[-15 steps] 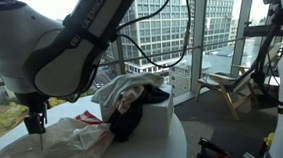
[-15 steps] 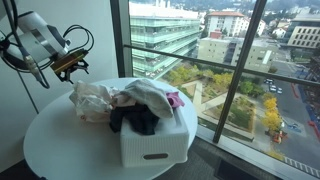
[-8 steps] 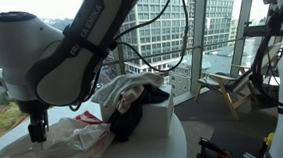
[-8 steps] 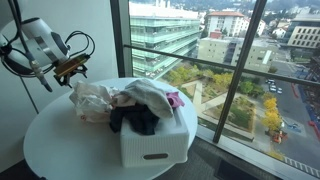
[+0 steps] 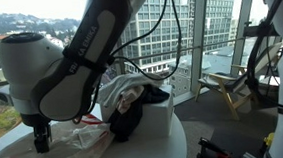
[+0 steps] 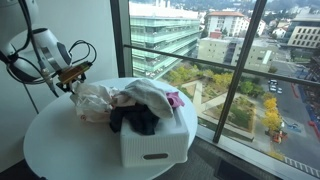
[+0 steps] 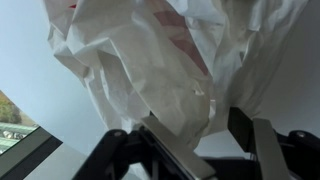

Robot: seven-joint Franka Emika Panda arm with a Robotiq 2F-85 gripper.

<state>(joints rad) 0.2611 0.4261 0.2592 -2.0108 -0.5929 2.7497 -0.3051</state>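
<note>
Right at my wrist, my gripper [image 7: 185, 140] sits along the bottom edge of the wrist view, its two dark fingers [image 7: 118, 150] spread apart with a crumpled fold of the white plastic shopping bag [image 7: 140, 60] lying between them; I cannot tell whether the pads touch the plastic. The bag, with its red print, fills the middle and top of that view, and the bare white table [image 7: 30, 60] shows at the left. In an exterior view my gripper [image 5: 41, 136] points down at a tilt at the lower left of the frame, its tips at the near end of the bag [image 5: 77, 136], which lies flat on the round table [image 5: 176, 147]. Beyond the bag, in the centre of the frame, stands a white laundry basket [image 5: 159, 118] heaped with clothes [image 5: 132, 90], and the bag touches its side. In an exterior view from across the table my gripper [image 6: 72, 78] is at the upper left, just over the far end of the bag [image 6: 92, 100], with the basket [image 6: 155, 145] at the right edge of the table [image 6: 60, 140] and a pink cloth [image 6: 174, 100] at its right rim. Farther off, past the window glass, office buildings [image 6: 165, 35] fill the top of the frame.
</note>
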